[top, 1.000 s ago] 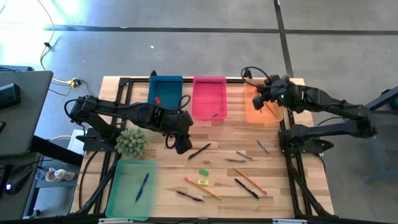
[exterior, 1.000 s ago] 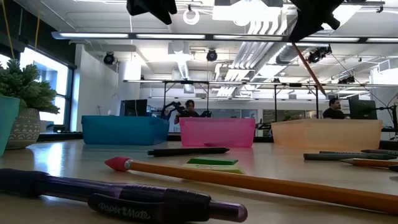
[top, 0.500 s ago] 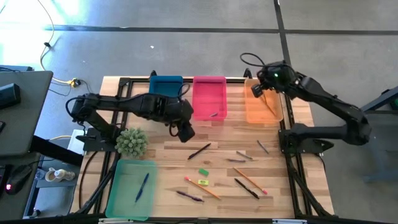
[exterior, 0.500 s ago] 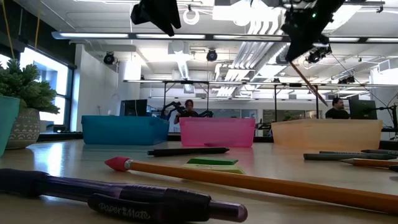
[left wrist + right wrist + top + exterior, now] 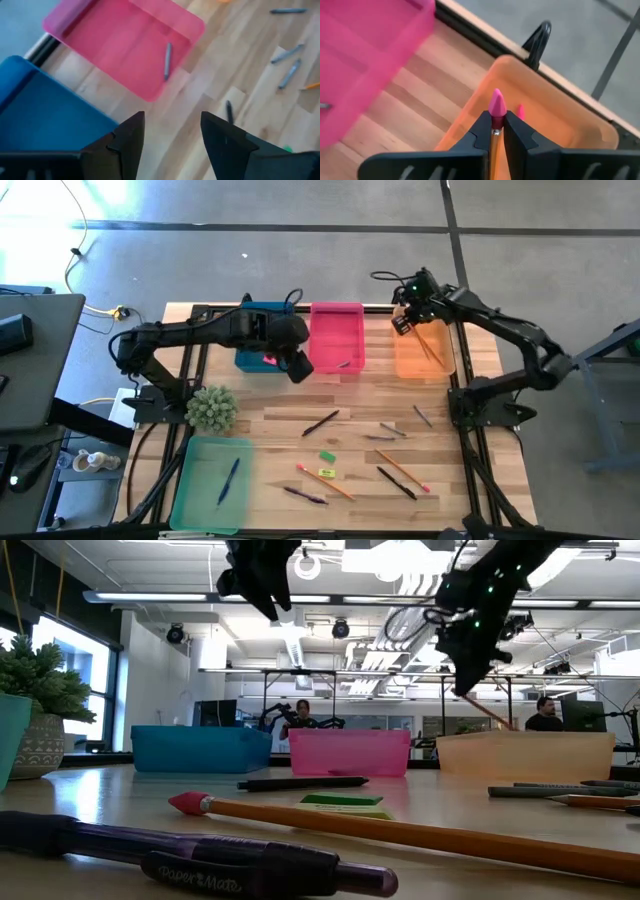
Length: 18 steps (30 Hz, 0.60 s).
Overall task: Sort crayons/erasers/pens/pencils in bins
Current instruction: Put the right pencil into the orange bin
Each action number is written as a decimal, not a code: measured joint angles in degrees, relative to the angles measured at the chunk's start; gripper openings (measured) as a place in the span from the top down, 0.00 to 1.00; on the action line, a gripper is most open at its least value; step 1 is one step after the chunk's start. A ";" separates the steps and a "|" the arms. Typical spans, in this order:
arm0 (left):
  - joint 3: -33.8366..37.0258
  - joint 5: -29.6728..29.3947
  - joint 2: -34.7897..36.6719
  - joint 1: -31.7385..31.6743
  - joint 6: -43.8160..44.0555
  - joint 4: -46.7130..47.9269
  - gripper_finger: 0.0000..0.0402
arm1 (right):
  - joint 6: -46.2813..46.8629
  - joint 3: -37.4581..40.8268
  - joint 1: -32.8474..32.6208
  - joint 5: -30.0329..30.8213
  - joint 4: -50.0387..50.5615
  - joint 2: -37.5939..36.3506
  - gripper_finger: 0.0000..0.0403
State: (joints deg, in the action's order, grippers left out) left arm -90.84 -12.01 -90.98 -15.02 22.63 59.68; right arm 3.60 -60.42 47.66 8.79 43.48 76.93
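Here, my right jaws (image 5: pixel 496 131) are clenching a slim wooden pencil (image 5: pixel 495 142) with a pink tip above the translucent orange bin (image 5: pixel 424 350). My left jaws (image 5: pixel 172 132) are hanging released near the glossy pink bin (image 5: pixel 336 335) on the wooden tabletop (image 5: pixel 360 400).

The left arm reaches in from the counter's left side, its long dark links stretched toward the far middle, and the left gripper (image 5: pixel 297 367) hangs above the counter with its jaws apart and nothing between them. The right arm bends in from the right edge toward the far right corner; the right gripper (image 5: pixel 404 323) is raised, its jaws clamped on a pencil (image 5: pixel 495 131).
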 joint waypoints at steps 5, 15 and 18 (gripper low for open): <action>-0.01 0.00 0.00 -2.47 -3.66 0.00 0.55 | -0.18 0.00 1.32 -0.53 0.84 5.11 0.97; -0.01 3.96 0.00 -5.44 -4.88 0.00 0.56 | 0.44 0.00 3.46 -0.65 2.83 10.99 0.97; 0.02 4.56 0.00 -5.70 -4.91 0.01 0.56 | 0.44 0.00 3.91 -0.76 3.08 12.10 0.97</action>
State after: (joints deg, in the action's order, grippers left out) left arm -90.83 -7.45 -90.98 -20.72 17.73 59.69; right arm 4.03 -60.42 51.57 8.03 46.57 89.03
